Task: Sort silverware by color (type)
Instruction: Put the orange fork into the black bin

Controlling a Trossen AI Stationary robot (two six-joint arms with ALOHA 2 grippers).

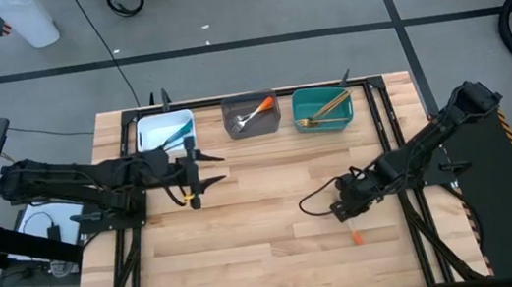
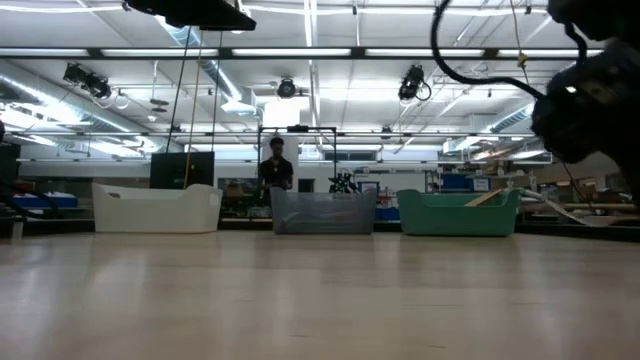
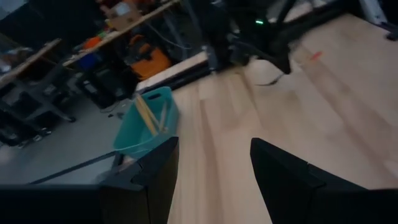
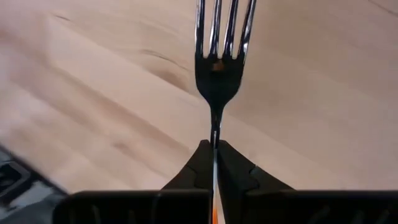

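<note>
My right gripper (image 1: 341,212) hovers over the table's right half, shut on a fork (image 4: 217,68) with a silver head and an orange handle. My left gripper (image 1: 202,170) hangs open above the table's left half, in front of the white bin, with nothing between its fingers (image 3: 211,149). Along the far edge stand three bins. The white bin (image 1: 165,132) has blue-handled pieces lying in it. The grey bin (image 1: 251,116) holds an orange-handled fork. The teal bin (image 1: 322,109) holds gold pieces, which lean against its wall (image 3: 148,115). My right gripper pinches the fork's thin neck (image 4: 215,134), just behind the head, between its two fingertips. The fingers lie across the fork and slant down toward the table. The head sticks out past the fingertips, and the orange handle (image 4: 214,214) sticks out on their other side.
The end of the held fork's orange handle sticks out above the wood just near of my right gripper. Black rails (image 1: 396,135) frame the tabletop. A person (image 2: 274,170) stands in the room far behind the bins.
</note>
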